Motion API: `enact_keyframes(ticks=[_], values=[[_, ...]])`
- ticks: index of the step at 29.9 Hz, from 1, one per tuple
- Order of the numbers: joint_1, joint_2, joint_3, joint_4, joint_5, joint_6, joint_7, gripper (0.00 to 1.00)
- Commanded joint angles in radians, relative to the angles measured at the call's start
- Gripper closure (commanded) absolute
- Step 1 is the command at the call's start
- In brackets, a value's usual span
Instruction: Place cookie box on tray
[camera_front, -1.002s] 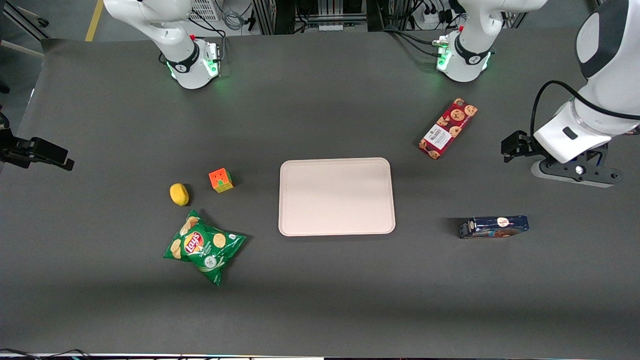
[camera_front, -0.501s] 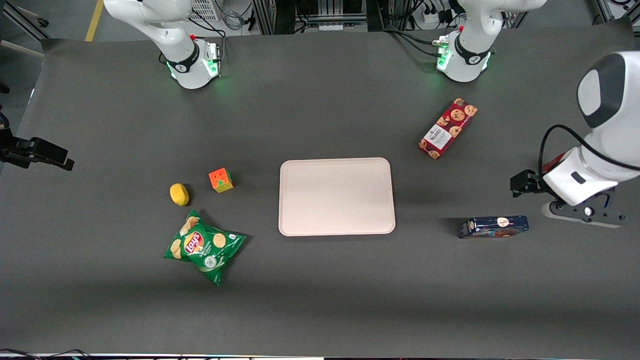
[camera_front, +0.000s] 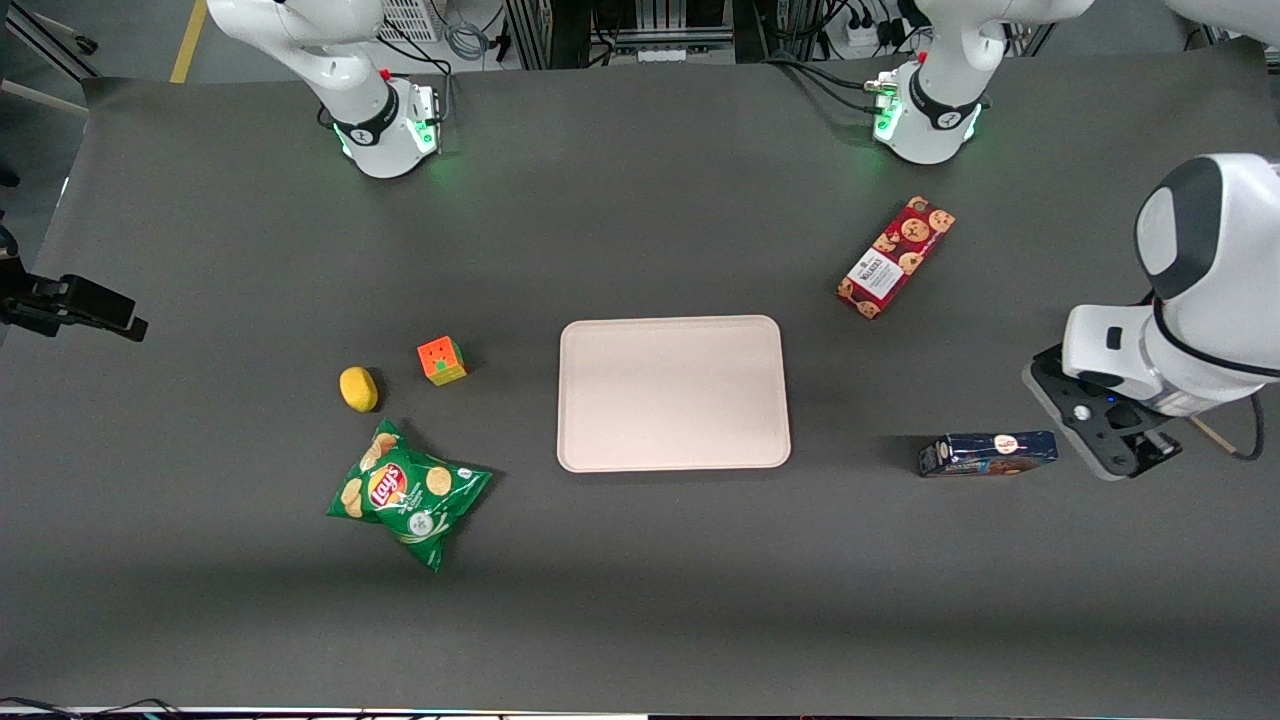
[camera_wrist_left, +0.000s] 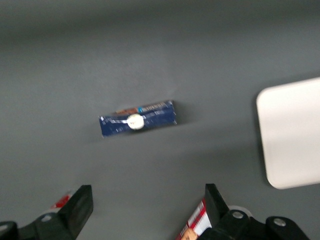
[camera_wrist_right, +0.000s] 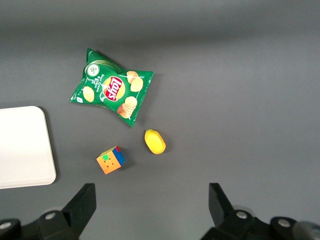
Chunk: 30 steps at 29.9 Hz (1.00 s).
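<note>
The cookie box, a long navy-blue carton with a round white-and-red logo, lies on the dark table toward the working arm's end. It also shows in the left wrist view. The pale cream-pink tray lies flat mid-table, and its edge shows in the left wrist view. My left gripper hovers above the table beside the box's end, apart from it. In the left wrist view the gripper is open and empty, and the box lies ahead of the fingers.
A red cookie box lies farther from the front camera than the navy box. Toward the parked arm's end lie a colour cube, a lemon and a green chips bag.
My left arm has swung nearer to the front camera and lower, and its hand now sits beside the navy box's end. The box and tray have not moved.
</note>
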Motion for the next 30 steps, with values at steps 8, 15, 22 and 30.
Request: enact_keyframes(ticks=[8, 15, 22, 30], values=[[0.034, 0.133, 0.019, 0.022, -0.059, 0.092, 0.127, 0.00], [0.034, 0.163, 0.028, -0.015, -0.101, 0.109, 0.112, 0.00], [0.035, 0.149, 0.041, -0.087, -0.093, 0.167, 0.084, 0.00], [0.037, 0.146, 0.041, -0.128, -0.085, 0.183, 0.027, 0.00]])
